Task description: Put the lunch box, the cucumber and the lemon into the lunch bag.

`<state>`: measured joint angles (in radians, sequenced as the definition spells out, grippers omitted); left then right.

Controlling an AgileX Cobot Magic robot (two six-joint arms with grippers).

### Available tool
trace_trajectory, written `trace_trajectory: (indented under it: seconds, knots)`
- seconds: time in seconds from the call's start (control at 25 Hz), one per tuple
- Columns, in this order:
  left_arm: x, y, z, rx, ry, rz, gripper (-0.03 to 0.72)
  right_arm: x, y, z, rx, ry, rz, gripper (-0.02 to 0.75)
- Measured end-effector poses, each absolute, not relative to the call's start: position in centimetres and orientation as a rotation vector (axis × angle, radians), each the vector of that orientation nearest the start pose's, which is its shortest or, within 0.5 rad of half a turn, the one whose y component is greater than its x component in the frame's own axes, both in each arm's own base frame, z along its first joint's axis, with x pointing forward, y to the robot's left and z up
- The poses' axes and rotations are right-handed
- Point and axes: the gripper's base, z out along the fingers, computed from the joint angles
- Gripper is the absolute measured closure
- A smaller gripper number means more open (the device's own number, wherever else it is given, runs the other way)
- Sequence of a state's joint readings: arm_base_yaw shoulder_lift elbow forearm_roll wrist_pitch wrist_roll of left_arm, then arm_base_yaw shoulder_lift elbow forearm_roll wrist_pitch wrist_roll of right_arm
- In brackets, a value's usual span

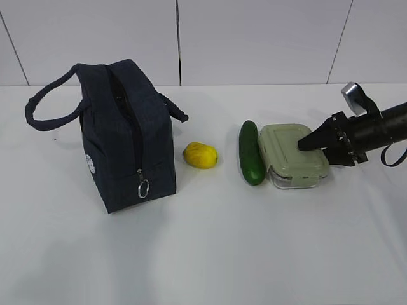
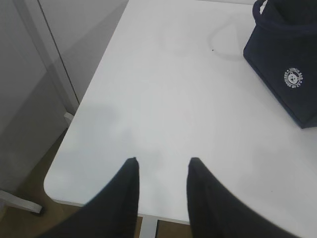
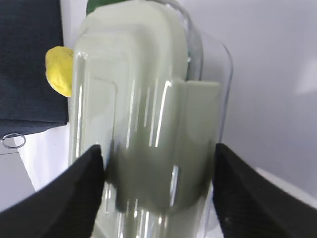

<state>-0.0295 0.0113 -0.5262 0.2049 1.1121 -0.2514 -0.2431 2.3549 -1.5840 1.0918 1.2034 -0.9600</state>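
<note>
The lunch box (image 1: 289,159), clear with a pale green lid, lies flat on the white table right of centre. It fills the right wrist view (image 3: 143,89). My right gripper (image 1: 302,145) (image 3: 158,163) is open, with its jaws spread wide at the box's right end, one on each side. The dark green cucumber (image 1: 251,152) (image 3: 96,6) lies against the box's left side. The yellow lemon (image 1: 200,155) (image 3: 59,69) sits between the cucumber and the navy lunch bag (image 1: 130,133) (image 2: 287,64). The bag stands upright at the left. My left gripper (image 2: 161,166) is open and empty, left of the bag.
The bag's zip ring (image 1: 144,188) (image 3: 12,141) hangs at its front end, and a loop handle (image 1: 44,108) sticks out to the left. The table's corner and edge (image 2: 54,183) lie just under my left gripper. A white wall stands behind the table.
</note>
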Motion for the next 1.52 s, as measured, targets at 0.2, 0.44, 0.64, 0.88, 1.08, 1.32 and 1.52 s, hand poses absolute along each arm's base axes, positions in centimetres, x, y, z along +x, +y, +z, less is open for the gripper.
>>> trace_trajectory:
  seconds: [0.2,0.44,0.64,0.88,1.08,1.32,1.52]
  knots:
    - [-0.9,1.7,28.2,-0.246,2.049,0.073,0.454,44.1,-3.1,10.5,-0.138,2.533,1.305,0.356]
    - [-0.9,1.7,28.2,-0.246,2.049,0.073,0.453,44.1,-3.1,10.5,-0.14,2.533,1.309,0.363]
    - [-0.7,1.4,28.9,-0.152,2.051,0.084,0.453,44.1,-3.1,10.5,-0.14,2.533,1.309,0.363]
    - [3.0,0.3,31.5,-0.052,2.204,-0.008,0.453,44.1,-3.1,10.5,-0.144,2.536,1.307,0.363]
    - [8.0,-0.9,34.2,-0.058,2.341,-0.156,0.453,44.0,-3.1,10.4,-0.15,2.543,1.307,0.364]
    - [15.3,-2.5,35.6,-0.104,2.484,-0.374,0.419,44.0,-3.1,10.5,-0.151,2.544,1.307,0.364]
    - [21.5,-3.3,36.0,-0.05,2.543,-0.46,0.296,44.0,-3.1,10.4,-0.154,2.546,1.307,0.365]
